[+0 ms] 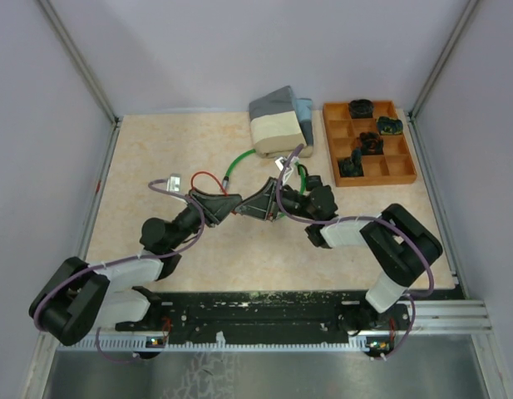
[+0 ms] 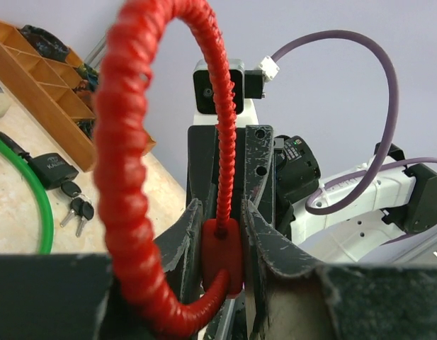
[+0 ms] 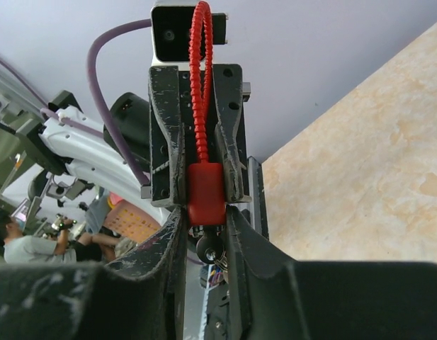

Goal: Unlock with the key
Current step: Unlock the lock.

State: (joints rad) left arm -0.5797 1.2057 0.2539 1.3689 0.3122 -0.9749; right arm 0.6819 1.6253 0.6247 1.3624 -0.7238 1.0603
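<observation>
A small red lock with a red coiled cable loop hangs in the air between my two arms. My left gripper is shut on the lock's body, cable end toward its palm. A key with a black round head sticks out of the lock's other end. My right gripper faces the left one, its fingers closed on the lock's body at the key end. In the top view the two grippers meet tip to tip at mid-table, with the red cable arching behind them.
A green cable lock lies behind the grippers, with a black lock and spare keys beside it. A wooden compartment tray holding black locks stands at the back right. A grey and cream block sits at the back centre.
</observation>
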